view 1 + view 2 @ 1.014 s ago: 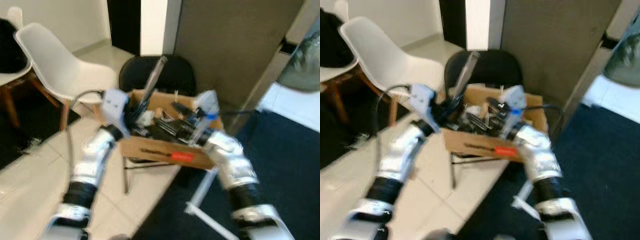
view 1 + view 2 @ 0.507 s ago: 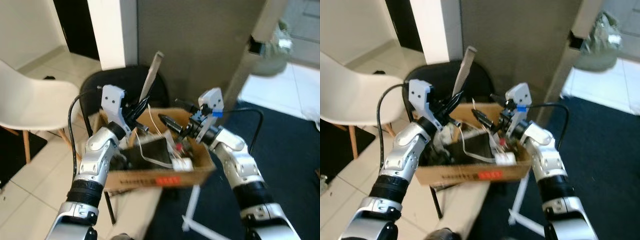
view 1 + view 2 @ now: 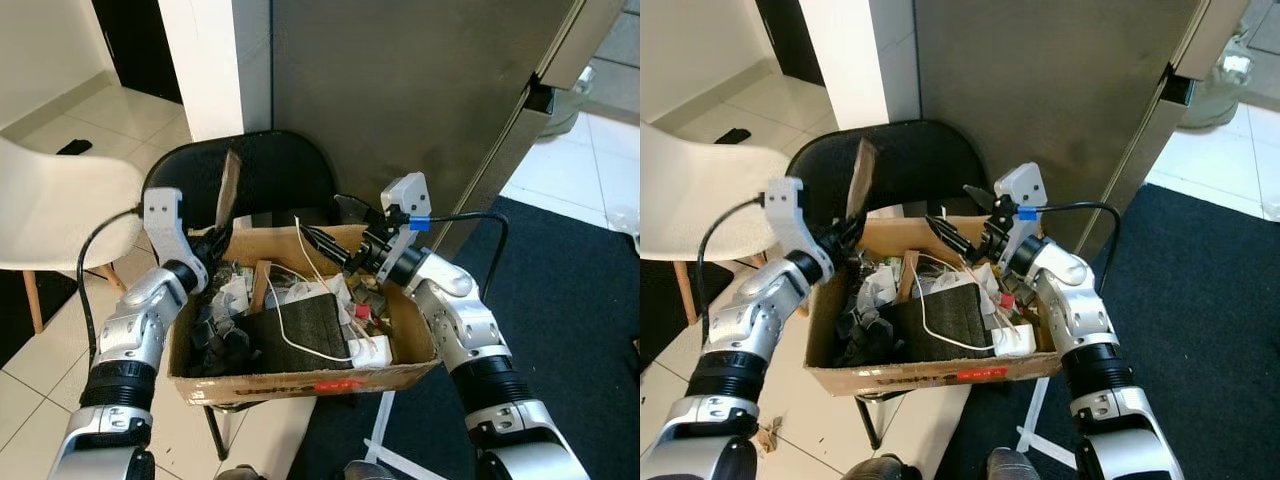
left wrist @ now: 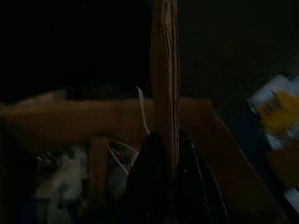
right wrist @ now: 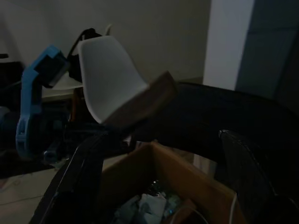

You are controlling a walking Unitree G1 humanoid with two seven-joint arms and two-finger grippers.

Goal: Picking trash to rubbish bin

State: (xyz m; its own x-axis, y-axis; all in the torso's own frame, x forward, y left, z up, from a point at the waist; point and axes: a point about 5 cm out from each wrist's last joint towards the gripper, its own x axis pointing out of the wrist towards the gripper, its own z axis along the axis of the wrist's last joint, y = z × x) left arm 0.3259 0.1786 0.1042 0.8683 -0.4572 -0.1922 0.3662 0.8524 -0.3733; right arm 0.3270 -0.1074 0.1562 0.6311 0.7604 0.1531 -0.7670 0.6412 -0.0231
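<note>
The left gripper (image 3: 213,246) is pinching one upright cardboard strip (image 3: 228,190) at the box's ten o'clock corner; the dim left wrist view seems to confirm both fingers clamping it. The right gripper (image 3: 322,240) is hovering with fingers spread wide over the far rim, at one o'clock. One cardboard box (image 3: 300,381) of trash is sitting on one black chair (image 3: 270,170), with one white chair (image 3: 50,210) at nine o'clock. I judge the carrying step is underway; next, the strip needs releasing into the box.
</note>
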